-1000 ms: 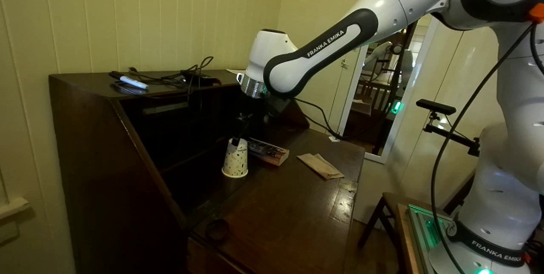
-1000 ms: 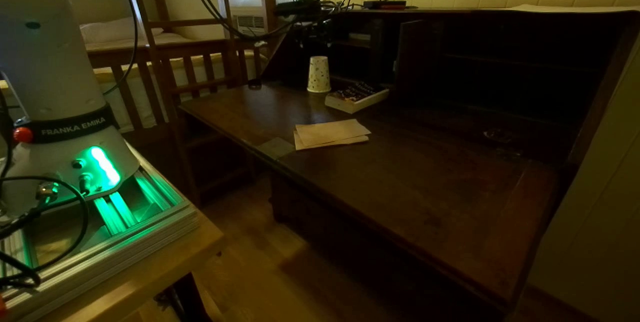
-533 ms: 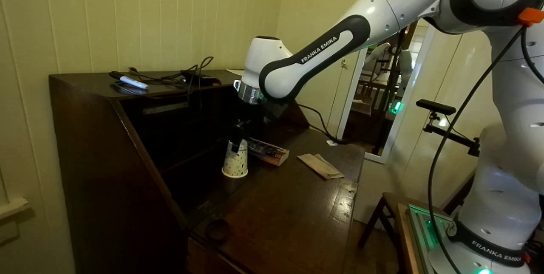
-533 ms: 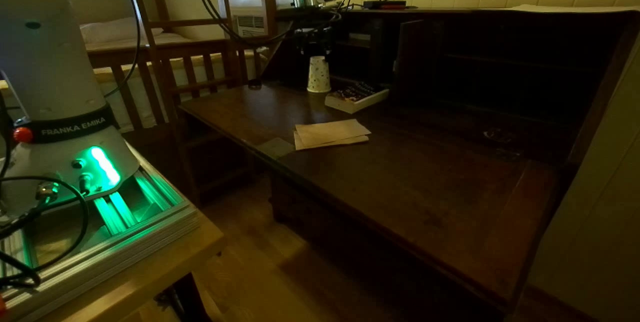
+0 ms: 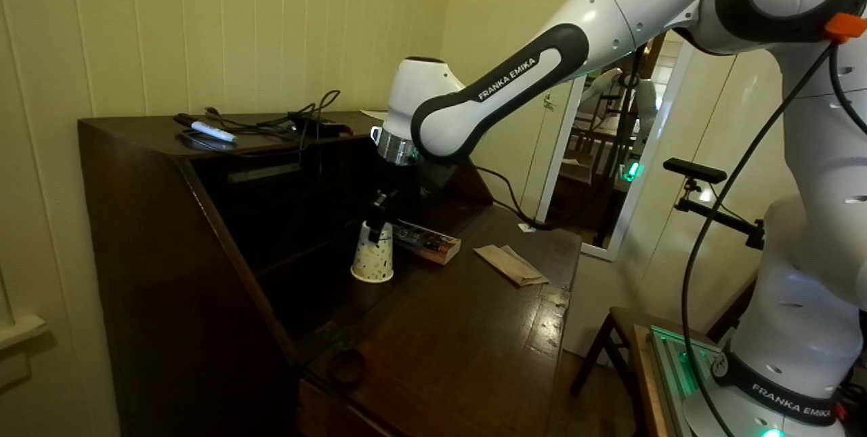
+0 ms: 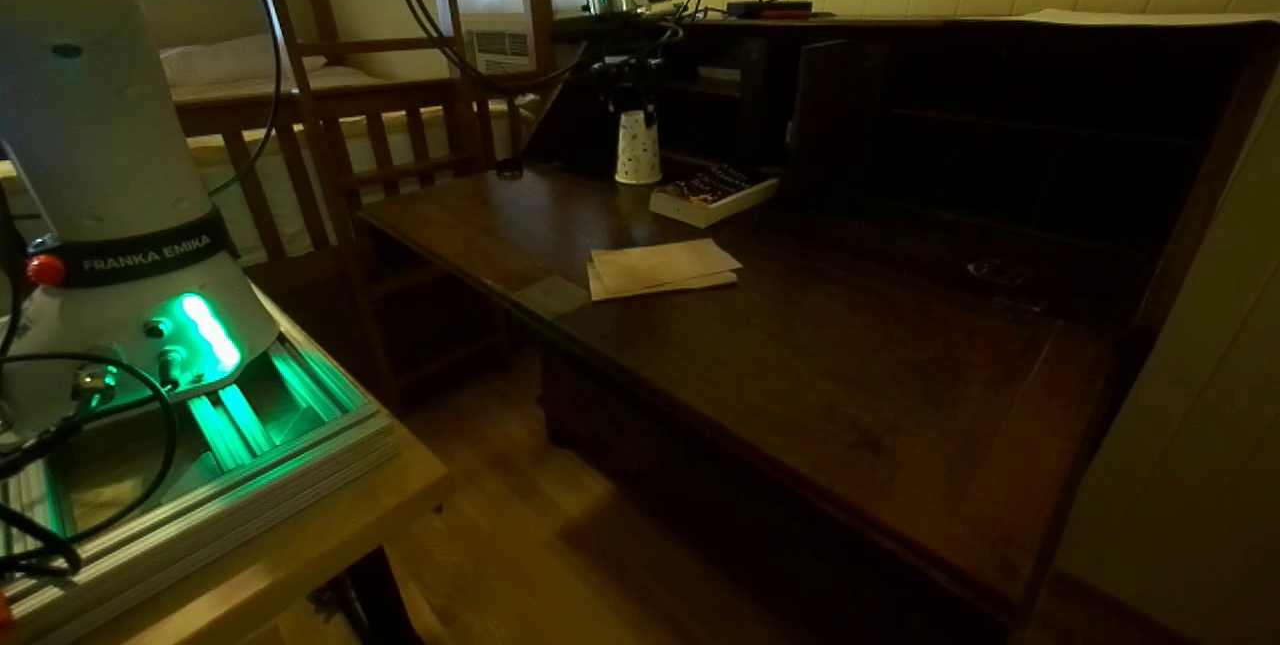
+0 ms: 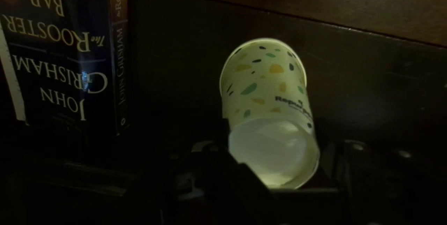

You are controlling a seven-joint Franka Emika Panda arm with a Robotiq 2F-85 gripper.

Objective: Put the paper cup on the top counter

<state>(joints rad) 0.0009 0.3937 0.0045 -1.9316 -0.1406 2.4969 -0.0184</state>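
- The pincer (image 6: pixel 632 115) has its jaws drawn in on both sides of the paper cup (image 7: pixel 267 82), open no wider than its narrow end, and appears to grip it.
- The cup stands mouth down, roughly upright, at the surface (image 5: pixel 460 328) beside the book (image 5: pixel 428 244); whether its rim is clear cannot be told.
- Done, in the inspector's judgement: approach and grasp.
- Outstanding: lift, carry, placing and release on the top counter (image 5: pixel 135 129) (a marker (image 5: pixel 212 131) and cables (image 5: pixel 291 120) occupy part of it).
- Against the frame half a second earlier: jaws closer together, cup shifted slightly with them; book and tan card (image 5: pixel 511 264) unmoved.
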